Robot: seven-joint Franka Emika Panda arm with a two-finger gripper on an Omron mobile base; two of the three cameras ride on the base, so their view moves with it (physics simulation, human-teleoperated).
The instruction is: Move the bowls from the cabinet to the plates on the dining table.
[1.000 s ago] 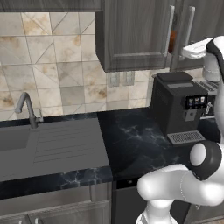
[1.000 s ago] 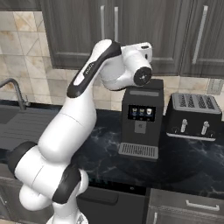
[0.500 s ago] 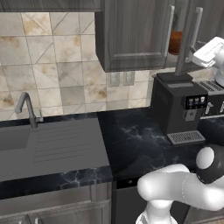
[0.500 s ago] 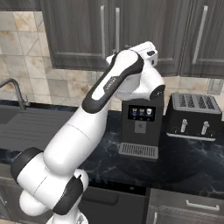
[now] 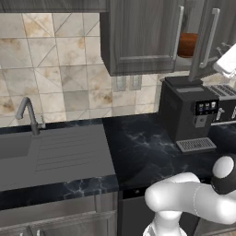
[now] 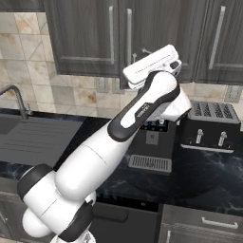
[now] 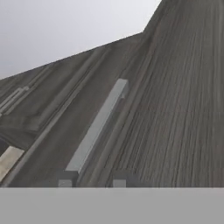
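Observation:
The cabinet [image 5: 143, 37] hangs above the counter, and its right-hand door [image 5: 203, 34] stands ajar. Through the gap a reddish-brown bowl [image 5: 186, 44] shows on the shelf inside. My arm reaches up to the doors, with the white hand [image 5: 227, 63] just right of the ajar door. In the hand view my gripper [image 7: 92, 180] looks along a door face; the silver bar handle [image 7: 98, 127] ends right above the left fingertip [image 7: 65, 180]. The fingertips stand apart with a gap between them and nothing in it. From the right the gripper [image 6: 136, 58] is close to the cabinet front. The plates and the dining table are out of view.
A black coffee machine [image 5: 189, 113] stands on the black marble counter [image 5: 143, 154] right below the ajar door. A toaster [image 6: 211, 126] sits to its right. A grey sink [image 5: 14, 147] with a faucet [image 5: 27, 113] lies at the left.
The arm has straightened and moved the hand back, down and to the right, away from the cabinet. The fingers have drawn nearer together. The door has swung open wider.

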